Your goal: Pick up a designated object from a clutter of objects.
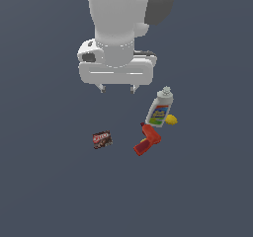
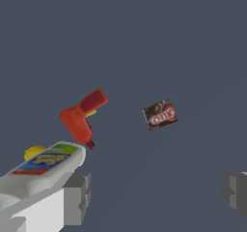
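The hand [image 1: 117, 89] hung above the grey worktop [image 1: 49, 191] with its 2 fingers spread wide and nothing between them; in the wrist view the finger pads [image 2: 77, 197] stood far apart at either side of the frame. The red drill-shaped tool [image 1: 147, 140] lay on its side on the worktop, below the hand in the exterior view and toward that view's right, well apart from the fingertips. Just beside it, toward the top of the exterior view, lay the white bottle [image 1: 160, 108] with the blue-green label, its cap pointing away from the tool; its lower end looked close to the tool's nose, though whether they touched could not be told. The small yellow lemon-like item [image 1: 171, 119] sat against the bottle's side, on the exterior view's right. The small dark red-brown box [image 1: 102, 139] lay alone toward the exterior view's left, well apart from the tool.
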Available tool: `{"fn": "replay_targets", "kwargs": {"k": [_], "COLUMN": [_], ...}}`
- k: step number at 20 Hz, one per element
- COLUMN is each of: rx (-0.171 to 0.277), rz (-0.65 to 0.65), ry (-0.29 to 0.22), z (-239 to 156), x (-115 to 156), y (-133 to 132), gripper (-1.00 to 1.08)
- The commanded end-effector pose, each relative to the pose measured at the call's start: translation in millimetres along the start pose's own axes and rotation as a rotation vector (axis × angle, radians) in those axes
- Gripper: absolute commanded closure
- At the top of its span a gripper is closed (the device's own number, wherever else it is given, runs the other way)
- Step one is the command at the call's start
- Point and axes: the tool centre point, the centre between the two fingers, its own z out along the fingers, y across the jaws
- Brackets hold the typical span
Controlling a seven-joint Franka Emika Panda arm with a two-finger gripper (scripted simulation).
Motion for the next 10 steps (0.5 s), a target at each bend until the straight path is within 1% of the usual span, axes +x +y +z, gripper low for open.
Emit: {"fn": "replay_targets", "kwargs": {"k": [1,10], "rx": [0.0,-0.009], "rz": [0.0,-0.02], "ry": [0.0,-0.005], "z": [0.0,-0.9], "x": [0.0,-2.7], "y": [0.0,5.4], "gripper": [-1.0,-1.0]}}
